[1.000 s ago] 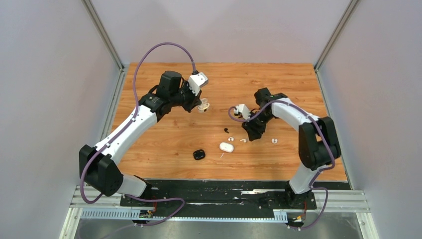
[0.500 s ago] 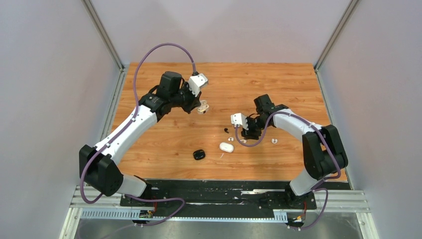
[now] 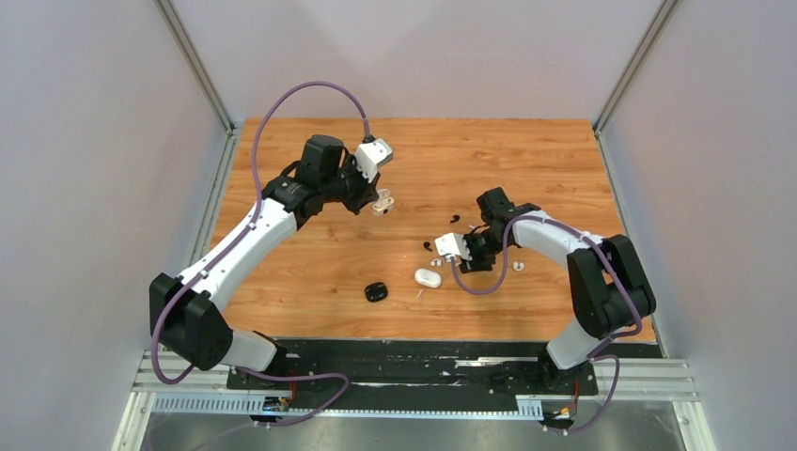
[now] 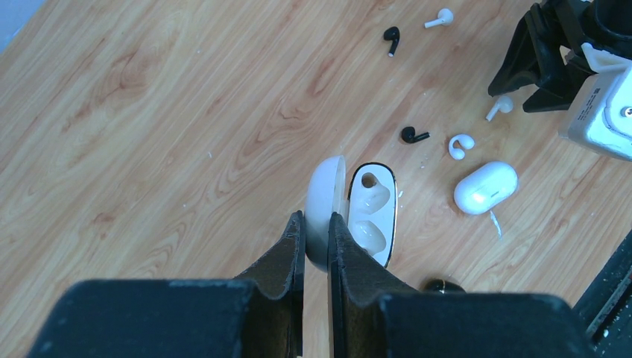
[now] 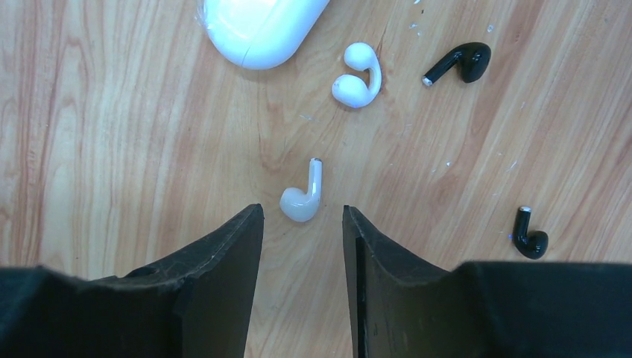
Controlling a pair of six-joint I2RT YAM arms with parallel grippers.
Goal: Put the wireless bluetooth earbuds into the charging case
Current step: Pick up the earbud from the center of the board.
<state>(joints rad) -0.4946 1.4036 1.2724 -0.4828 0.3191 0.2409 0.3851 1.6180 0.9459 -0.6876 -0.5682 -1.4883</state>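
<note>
My left gripper (image 4: 317,224) is shut on the lid of an open white charging case (image 4: 370,212) and holds it above the table, its two empty sockets showing; it also shows in the top view (image 3: 382,201). My right gripper (image 5: 302,212) is open, low over the wood. A white stemmed earbud (image 5: 302,200) lies just ahead of the gap between its fingertips. A white hook-shaped earbud (image 5: 357,74) and two black earbuds (image 5: 458,62) (image 5: 531,237) lie nearby.
A closed white case (image 3: 428,278) lies just left of my right gripper (image 3: 467,252). A black case (image 3: 376,292) lies near the front. Another white earbud (image 3: 518,266) lies to the right. A black earbud (image 3: 455,218) lies farther back.
My right gripper has turned and sunk a little, just short of the white stemmed earbud beside the closed white case. My left gripper has held nearly still with the open case.
</note>
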